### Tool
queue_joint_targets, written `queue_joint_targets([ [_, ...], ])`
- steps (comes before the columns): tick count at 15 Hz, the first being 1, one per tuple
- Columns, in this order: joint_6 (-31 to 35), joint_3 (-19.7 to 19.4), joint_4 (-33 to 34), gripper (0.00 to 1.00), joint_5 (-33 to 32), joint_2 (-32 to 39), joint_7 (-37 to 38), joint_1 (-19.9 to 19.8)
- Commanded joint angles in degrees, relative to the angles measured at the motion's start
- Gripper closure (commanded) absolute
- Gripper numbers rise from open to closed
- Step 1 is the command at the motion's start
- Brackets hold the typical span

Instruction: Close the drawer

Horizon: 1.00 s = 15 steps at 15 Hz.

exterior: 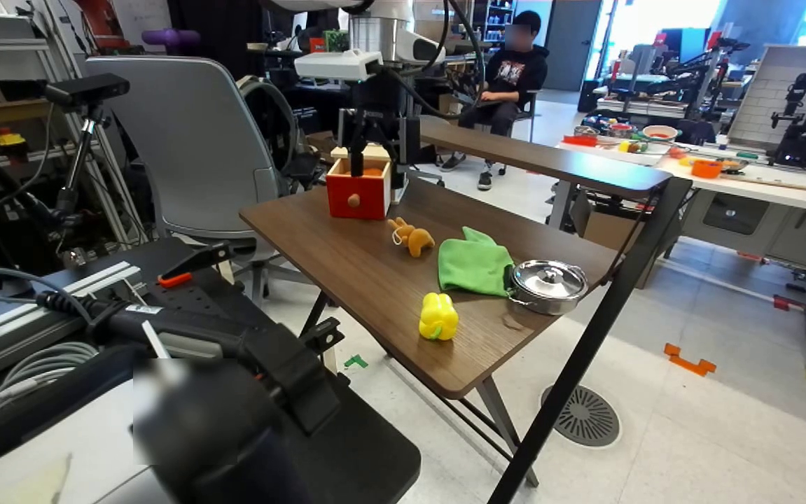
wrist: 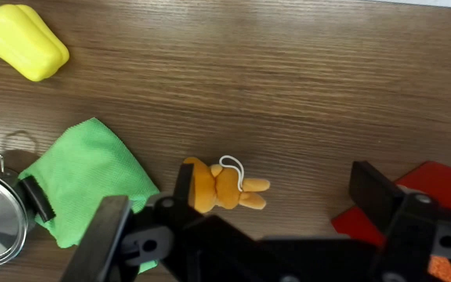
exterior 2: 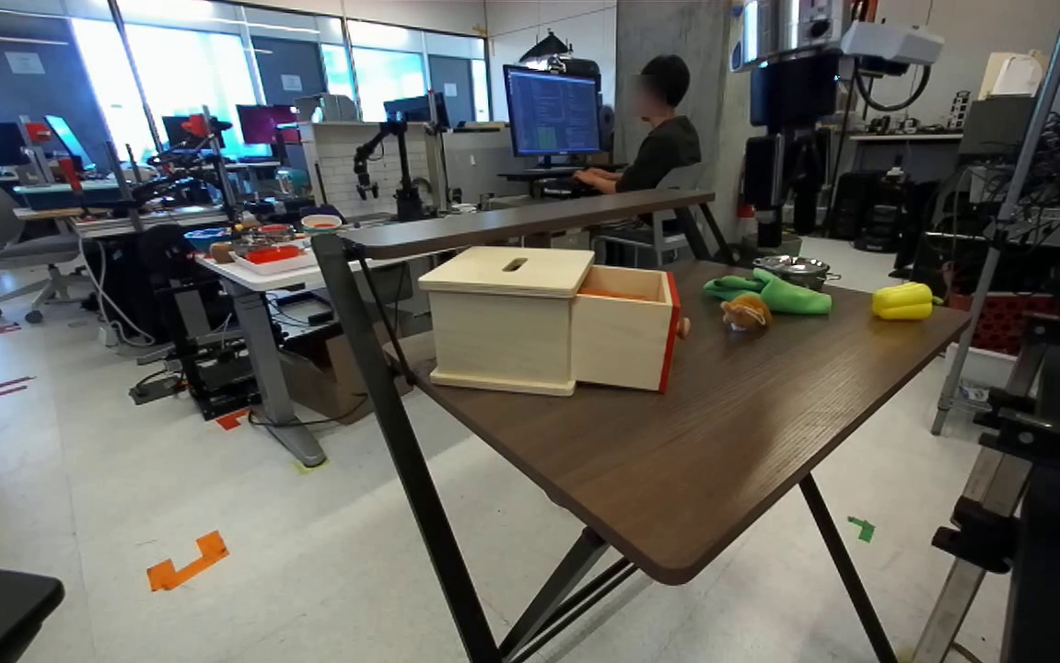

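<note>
The drawer stands pulled out of its small wooden cabinet (exterior 2: pixel 502 336) with a tan top. Its red front (exterior: pixel 358 196) with a round wooden knob shows in an exterior view, and its pale wooden side (exterior 2: pixel 622 331) in an exterior view. Something orange lies inside the drawer. In the wrist view the red front (wrist: pixel 356 227) is at the lower right, partly hidden by a finger. My gripper (wrist: pixel 274 184) is open and empty, its fingers wide apart. It hangs above the table, higher than the drawer and apart from it in an exterior view (exterior 2: pixel 786 228).
An orange plush toy (wrist: pixel 225 186) lies on the table below the gripper. A green cloth (exterior: pixel 476 262), a lidded metal pot (exterior: pixel 550 287) and a yellow pepper (exterior: pixel 438 316) lie further along. A raised shelf (exterior: pixel 543 154) runs along one table edge.
</note>
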Motion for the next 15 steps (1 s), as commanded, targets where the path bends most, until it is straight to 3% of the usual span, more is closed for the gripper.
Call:
queue_joint_targets([
  [1, -0.1, -1.1, 0.0, 0.00, 0.5, 0.2, -0.3, 1.1],
  [6, -0.3, -1.3, -1.1, 0.00, 1.0, -0.5, -1.9, 0.4],
  [11, 10.5, 0.3, -3.3, 0.00, 1.3, 1.5, -9.8, -0.5],
  [15, 20.0, 4.5, -5.2, 0.00, 5.6, 3.1, -21.1, -3.7],
])
